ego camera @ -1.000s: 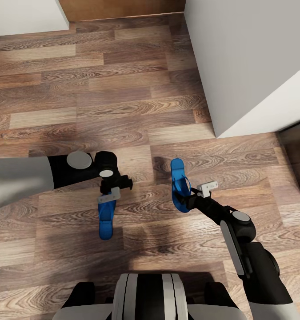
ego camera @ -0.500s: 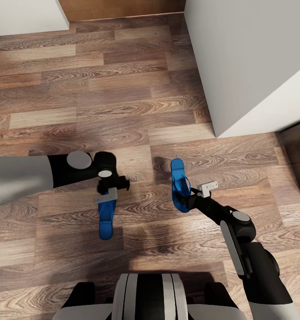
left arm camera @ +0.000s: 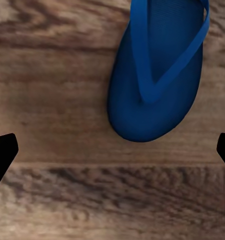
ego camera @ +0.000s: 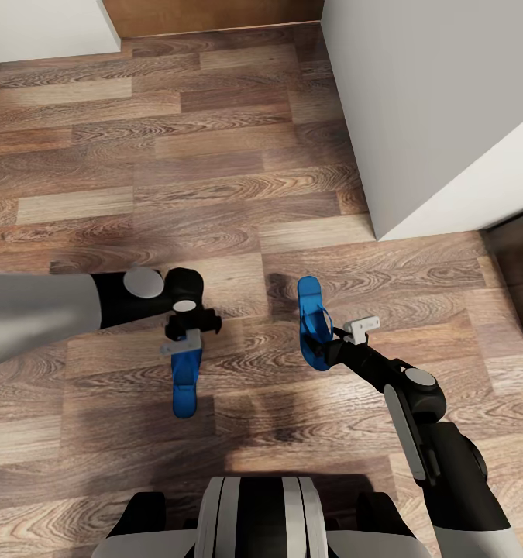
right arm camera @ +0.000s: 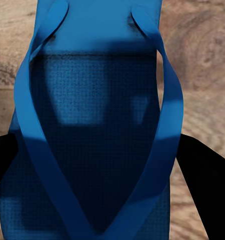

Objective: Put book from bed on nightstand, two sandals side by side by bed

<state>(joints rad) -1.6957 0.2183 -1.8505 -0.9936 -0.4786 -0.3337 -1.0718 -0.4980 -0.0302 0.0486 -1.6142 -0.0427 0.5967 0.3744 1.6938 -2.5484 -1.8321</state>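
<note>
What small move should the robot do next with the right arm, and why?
Probably keep the right gripper closed and hold still. Its fingers flank the right sandal, which is held raised and tilted off the floor, roughly parallel to the left sandal, which lies free below the open left gripper.

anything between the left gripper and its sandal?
Nothing visible. The left gripper hangs open over the toe end of the left sandal, bare wood floor around it. In the left wrist view the sandal lies unobstructed ahead of the jaws.

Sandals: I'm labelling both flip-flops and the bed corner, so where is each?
Left sandal (ego camera: 185, 387), head view, on its sole below the left arm.
Right sandal (ego camera: 311, 306), head view, on its upper sole.
Bed (ego camera: 439, 116), head view, on the pale mattress.
</note>
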